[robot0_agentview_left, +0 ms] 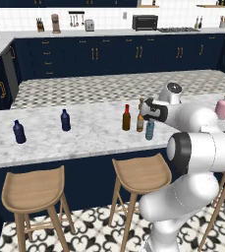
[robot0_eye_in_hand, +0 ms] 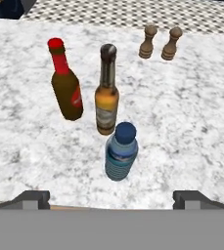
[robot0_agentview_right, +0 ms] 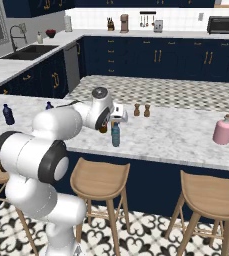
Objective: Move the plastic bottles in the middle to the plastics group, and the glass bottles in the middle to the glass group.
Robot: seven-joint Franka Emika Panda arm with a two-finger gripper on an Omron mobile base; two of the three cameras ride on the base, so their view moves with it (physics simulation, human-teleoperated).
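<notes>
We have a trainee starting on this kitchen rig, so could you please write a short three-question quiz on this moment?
1. True or false: the tool is shut on the teal bottle.
2. How many navy bottles stand at the counter's left end?
3. Which stands nearest the teal bottle: A red-capped brown bottle, B amber bottle, C pink bottle?

Key: 1 false, it is open and holds nothing; 2 two; 3 B.

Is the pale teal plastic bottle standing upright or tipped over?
Upright: the pale teal plastic bottle stands on its base on the marble counter, blue cap up.
</notes>
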